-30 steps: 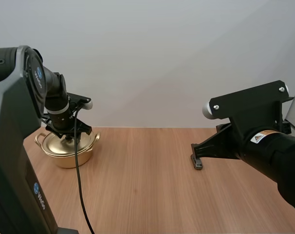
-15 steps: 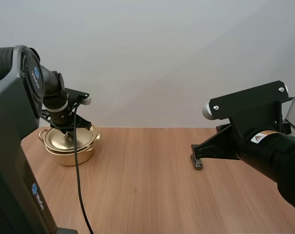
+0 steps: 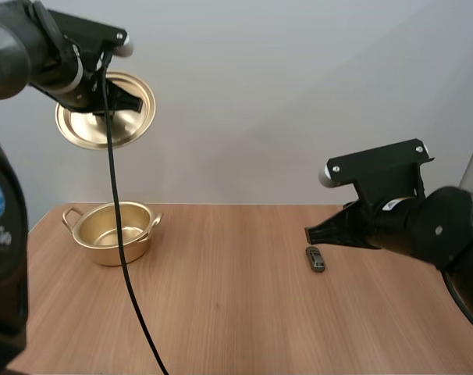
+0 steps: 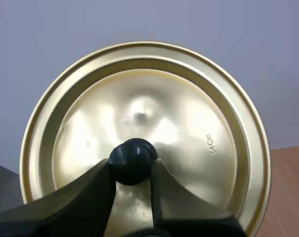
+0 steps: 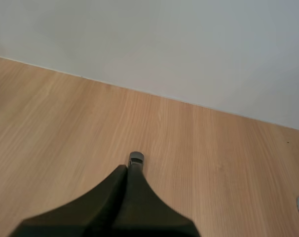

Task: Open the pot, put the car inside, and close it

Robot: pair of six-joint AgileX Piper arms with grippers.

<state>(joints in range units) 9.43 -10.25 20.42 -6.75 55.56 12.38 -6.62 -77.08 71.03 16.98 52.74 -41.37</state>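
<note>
- Since the lid (image 3: 88, 129) is already off, the next move turns on the car, not the pot.
- Left gripper (image 4: 132, 167): jaws clamped on the lid's black knob (image 4: 132, 157). The lid hangs tilted, high over the left end of the table (image 3: 236, 312), well above the pot.
- Pot (image 3: 112, 244): upright and open, looks empty inside.
- Car (image 3: 317, 258): on bare wood right of centre, well apart from the pot. Its long axis runs roughly near-to-far in the high view, slightly skewed.
- Right gripper (image 5: 126, 172): fingers pressed together into one wedge, holding nothing. In the right wrist view the car sits just past the tips, about in line with them. They're well above it, not touching it.
- Judgement: the right arm is much nearer the car, and the left is busy with the lid. The right jaws have to part first, then come down astride the car's narrow width, i.e. across its long axis.
- Judgement: the carry then goes leftward to the pot.
- Count: one pot, one lid, one car, two grippers.
</note>
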